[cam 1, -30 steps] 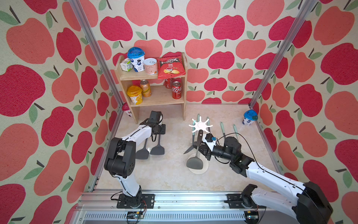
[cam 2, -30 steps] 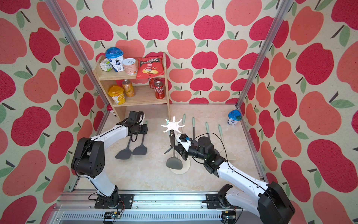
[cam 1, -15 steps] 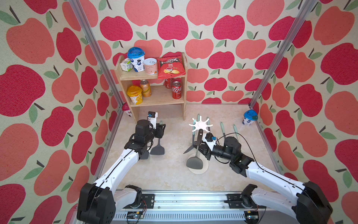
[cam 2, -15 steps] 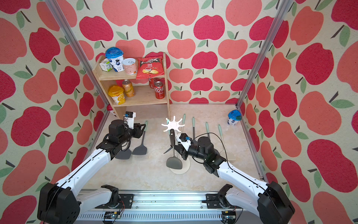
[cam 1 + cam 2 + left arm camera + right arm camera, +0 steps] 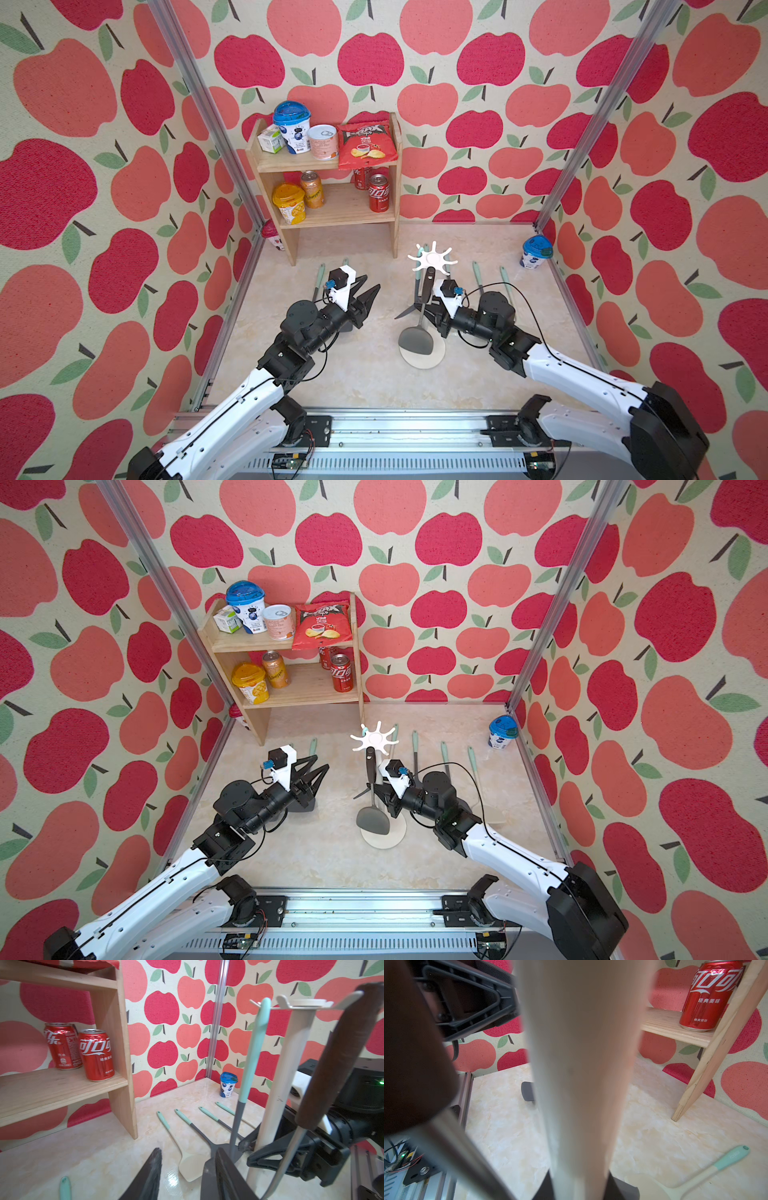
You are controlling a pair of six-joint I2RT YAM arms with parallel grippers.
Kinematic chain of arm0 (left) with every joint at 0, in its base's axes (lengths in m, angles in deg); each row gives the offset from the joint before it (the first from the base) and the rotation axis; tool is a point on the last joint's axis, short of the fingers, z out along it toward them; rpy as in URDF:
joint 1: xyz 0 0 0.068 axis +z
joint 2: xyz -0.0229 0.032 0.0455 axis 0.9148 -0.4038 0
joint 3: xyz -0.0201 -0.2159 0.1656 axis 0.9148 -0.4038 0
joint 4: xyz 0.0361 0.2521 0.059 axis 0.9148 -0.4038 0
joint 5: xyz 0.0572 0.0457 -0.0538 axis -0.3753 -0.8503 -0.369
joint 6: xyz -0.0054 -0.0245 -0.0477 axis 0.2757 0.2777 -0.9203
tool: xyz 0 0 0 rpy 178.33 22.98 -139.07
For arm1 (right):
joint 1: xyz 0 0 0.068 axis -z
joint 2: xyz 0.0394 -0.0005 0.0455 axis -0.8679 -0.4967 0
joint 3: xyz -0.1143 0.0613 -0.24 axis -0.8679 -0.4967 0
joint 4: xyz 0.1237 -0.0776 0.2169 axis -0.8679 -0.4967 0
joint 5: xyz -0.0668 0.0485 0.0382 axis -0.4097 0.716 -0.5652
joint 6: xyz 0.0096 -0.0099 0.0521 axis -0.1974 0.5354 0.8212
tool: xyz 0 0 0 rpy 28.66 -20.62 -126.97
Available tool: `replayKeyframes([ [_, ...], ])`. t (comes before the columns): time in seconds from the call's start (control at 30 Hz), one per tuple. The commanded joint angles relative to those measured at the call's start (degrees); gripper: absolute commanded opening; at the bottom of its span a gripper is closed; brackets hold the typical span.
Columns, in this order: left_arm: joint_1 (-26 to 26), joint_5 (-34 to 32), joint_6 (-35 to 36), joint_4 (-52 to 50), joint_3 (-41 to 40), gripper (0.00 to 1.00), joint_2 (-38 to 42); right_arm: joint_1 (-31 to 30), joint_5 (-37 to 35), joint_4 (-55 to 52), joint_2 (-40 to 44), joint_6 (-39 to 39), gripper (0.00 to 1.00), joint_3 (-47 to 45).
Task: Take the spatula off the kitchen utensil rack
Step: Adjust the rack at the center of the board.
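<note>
A pale marble tabletop sits between apple-patterned walls. The white kitchen utensil rack stands near its centre. The spatula, dark-handled with a grey blade, hangs from a prong at the rack's 6 o'clock. The right gripper is clamped on the rack's pole. The left gripper hovers at 9 o'clock of the rack, jaws partly apart, empty.

White rack stands upright on its round base, and the dark-handled spatula hangs from a near prong, grey blade low over that base.
</note>
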Motion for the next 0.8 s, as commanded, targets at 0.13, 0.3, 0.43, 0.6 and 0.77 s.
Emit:
replayKeyframes([
  [0.13, -7.25, -2.73, 9.27, 7.99, -0.98, 0.45, 0.94, 0.77, -6.17, -5.57, -2.07, 0.21, 0.00, -0.79],
  [0.3, -9.06, -2.07, 9.58, 8.95, 0.10, 0.45, -0.39, 0.68, -6.30, -5.59, -2.23, 0.17, 0.00, -0.71],
  [0.43, -10.53, -2.03, 9.13, 10.17, 0.91, 0.45, -2.02, 0.68, -6.27, -5.50, -2.40, 0.23, 0.00, -0.71],
  [0.6, -12.66, -3.24, 8.86, 11.27, 2.66, 0.45, -4.94, 0.59, -6.14, -5.31, -2.85, 0.24, 0.00, -0.55],
  [0.77, -14.03, -3.81, 7.96, 13.65, 3.12, 0.44, -7.74, 0.50, -6.13, -5.18, -2.94, 0.25, 0.00, -0.53],
])
